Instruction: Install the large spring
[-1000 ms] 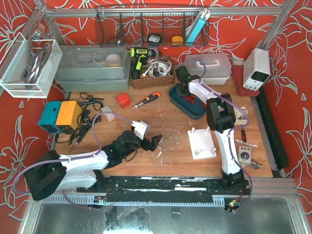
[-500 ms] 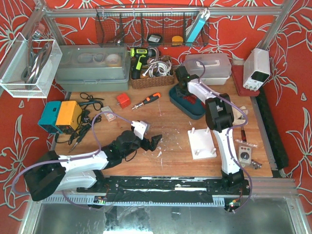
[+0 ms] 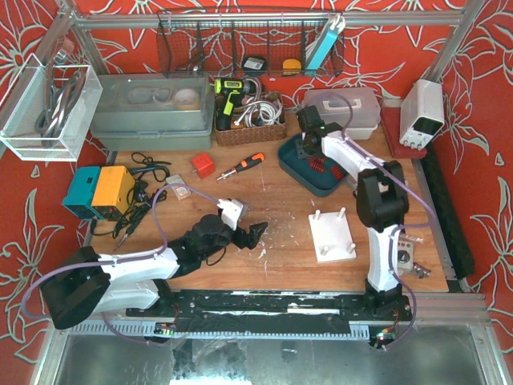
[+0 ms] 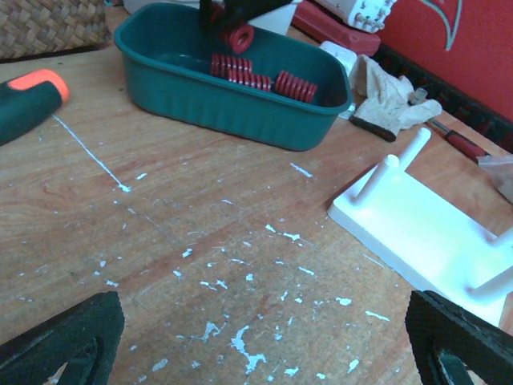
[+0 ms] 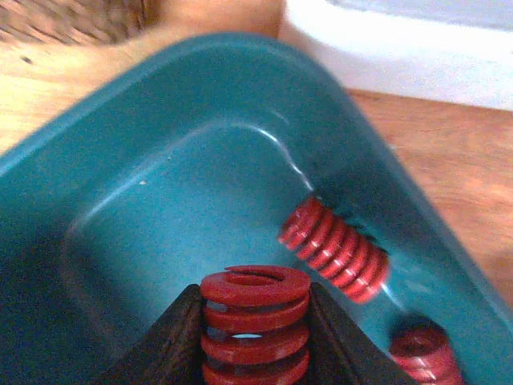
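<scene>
My right gripper (image 5: pixel 255 345) pinches a red coil spring (image 5: pixel 255 309) upright between its fingers (image 5: pixel 172 337), at the lower centre of the right wrist view. I cannot tell if its foot touches the teal tray (image 5: pixel 160 176) below. Other red springs (image 5: pixel 337 249) lie in the tray at lower right. My left gripper (image 4: pixel 256 353) is spread wide above the wooden table (image 4: pixel 200 224), with the white peg plate (image 4: pixel 417 233) at right.

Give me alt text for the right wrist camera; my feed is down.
The right gripper is clamped on an upright red coil spring, with the teal plastic bin filling the view behind it. A second red spring lies on its side on the bin floor, a third red spring at the lower right edge.
</scene>
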`<state>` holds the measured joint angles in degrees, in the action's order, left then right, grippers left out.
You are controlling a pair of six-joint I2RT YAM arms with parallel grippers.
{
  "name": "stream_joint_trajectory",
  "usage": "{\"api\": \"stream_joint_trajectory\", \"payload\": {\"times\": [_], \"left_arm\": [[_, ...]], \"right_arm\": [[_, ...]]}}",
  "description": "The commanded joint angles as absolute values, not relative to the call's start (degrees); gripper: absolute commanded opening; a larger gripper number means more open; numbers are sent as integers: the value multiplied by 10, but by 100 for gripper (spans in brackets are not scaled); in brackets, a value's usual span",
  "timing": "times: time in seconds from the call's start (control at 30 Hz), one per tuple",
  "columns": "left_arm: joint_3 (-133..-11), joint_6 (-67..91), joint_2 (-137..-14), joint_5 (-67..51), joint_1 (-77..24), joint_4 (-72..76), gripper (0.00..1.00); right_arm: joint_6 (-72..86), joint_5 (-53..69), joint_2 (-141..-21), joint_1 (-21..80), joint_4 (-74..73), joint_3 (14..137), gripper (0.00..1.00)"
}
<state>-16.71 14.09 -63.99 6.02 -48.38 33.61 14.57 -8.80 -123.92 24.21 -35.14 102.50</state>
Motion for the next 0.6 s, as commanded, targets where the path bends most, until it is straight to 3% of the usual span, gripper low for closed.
{"api": "stream_joint_trajectory", "payload": {"times": [0.0, 0.27, 0.57], "left_arm": [[-158, 152, -643, 37, -485, 370, 93], [-137, 184, -627, 13, -485, 411, 78], [-91, 253, -588, -6, -483, 492, 73]], "right_arm": [[162, -73, -1126, 252, -303, 958, 0], [229, -39, -942, 307, -198, 784, 0], [424, -58, -784, 427, -50, 611, 0]]}}
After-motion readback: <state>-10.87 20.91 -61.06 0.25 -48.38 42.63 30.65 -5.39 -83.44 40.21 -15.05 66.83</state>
